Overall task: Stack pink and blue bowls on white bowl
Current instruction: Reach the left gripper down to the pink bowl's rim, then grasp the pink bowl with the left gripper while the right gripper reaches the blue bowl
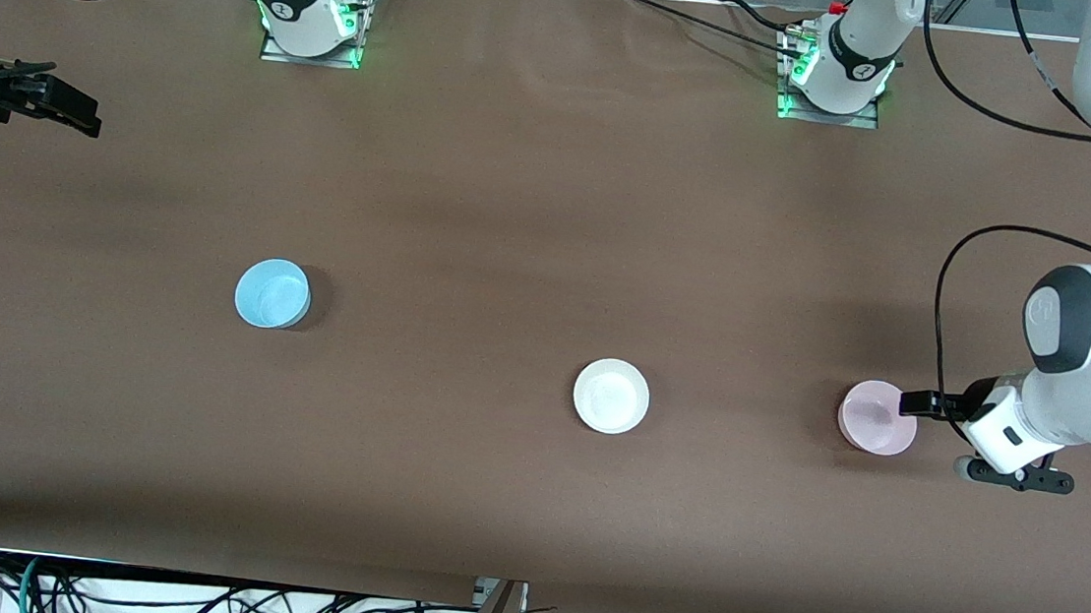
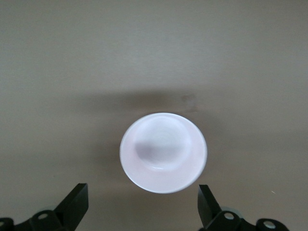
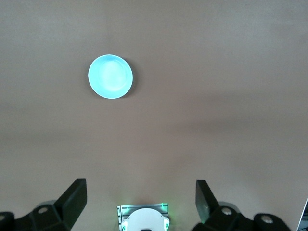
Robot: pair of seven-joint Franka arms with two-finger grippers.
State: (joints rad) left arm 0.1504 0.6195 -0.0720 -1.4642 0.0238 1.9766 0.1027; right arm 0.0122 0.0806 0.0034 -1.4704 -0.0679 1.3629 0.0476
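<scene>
The pale pink bowl (image 1: 878,417) sits upright on the table toward the left arm's end. My left gripper (image 1: 927,405) is open and empty, well above the bowl's rim. In the left wrist view the pink bowl (image 2: 163,152) lies just ahead of the open left gripper (image 2: 142,209), outside the jaws. The white bowl (image 1: 611,396) stands near the middle of the table. The sky-blue bowl (image 1: 272,293) stands toward the right arm's end. My right gripper (image 1: 64,109) is open and empty, raised over the table's end; the right wrist view shows the blue bowl (image 3: 110,76) well away from that gripper (image 3: 139,204).
The brown table (image 1: 515,205) carries only the three bowls. The right arm's base (image 1: 309,14) and the left arm's base (image 1: 838,70) stand along the edge farthest from the front camera. Cables (image 1: 952,283) hang by the left arm.
</scene>
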